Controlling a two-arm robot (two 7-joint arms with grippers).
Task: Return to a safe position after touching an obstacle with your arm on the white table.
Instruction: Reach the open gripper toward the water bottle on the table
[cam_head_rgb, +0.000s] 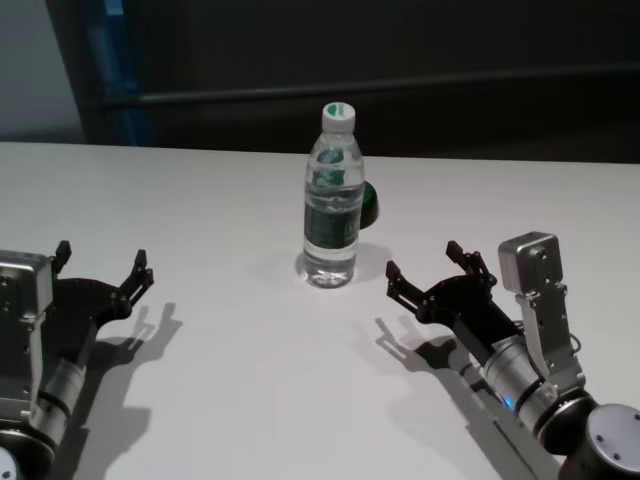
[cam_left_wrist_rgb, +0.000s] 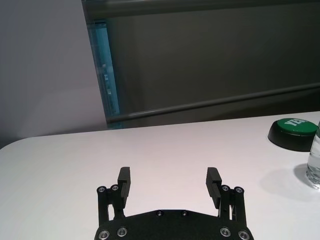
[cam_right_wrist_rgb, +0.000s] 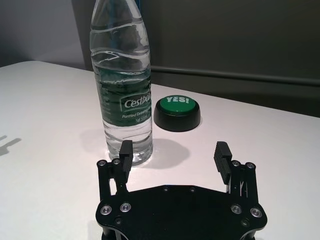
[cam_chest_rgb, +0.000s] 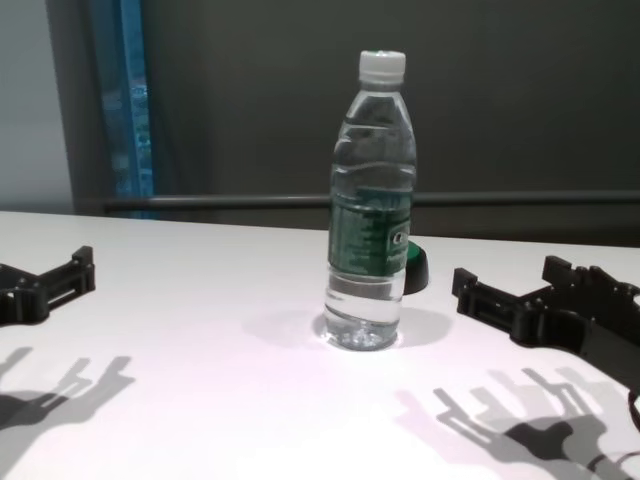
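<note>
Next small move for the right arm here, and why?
Probably draw the right tool straight back toward the body. It hovers open, empty, close beside the upright bottle without touching it, so retreating avoids tipping it. The left tool sits open and idle, far off over the table.

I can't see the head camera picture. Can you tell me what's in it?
A tall clear water bottle stands upright in the middle of a white table, with a green button peeking out behind it. The left gripper and right gripper hover open on either side, touching nothing.
</note>
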